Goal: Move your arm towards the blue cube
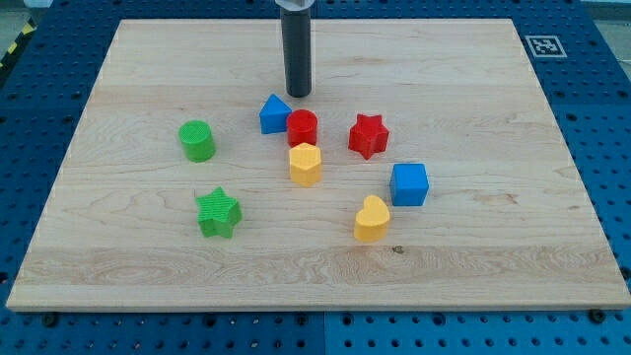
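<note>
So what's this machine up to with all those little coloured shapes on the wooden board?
A robot arm ends in a dark rod, and my tip rests on the wooden board near the view's top, just above the blue triangular block and the red cylinder. It is meant to head for the blue cube, which sits apart, lower and toward the view's right, beside the yellow heart-shaped block. Nothing is touching the cube.
</note>
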`<move>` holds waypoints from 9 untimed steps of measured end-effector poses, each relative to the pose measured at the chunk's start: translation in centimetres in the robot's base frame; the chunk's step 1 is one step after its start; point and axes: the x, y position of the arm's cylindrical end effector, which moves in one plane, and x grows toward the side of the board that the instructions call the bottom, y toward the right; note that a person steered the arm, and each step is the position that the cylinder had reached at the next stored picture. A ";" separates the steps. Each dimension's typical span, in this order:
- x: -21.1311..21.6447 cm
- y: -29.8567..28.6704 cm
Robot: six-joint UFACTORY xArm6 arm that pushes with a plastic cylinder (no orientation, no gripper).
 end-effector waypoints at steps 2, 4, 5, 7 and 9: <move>0.0 0.0; 0.0 2.8; 0.0 7.1; 5.1 16.2; 15.3 20.2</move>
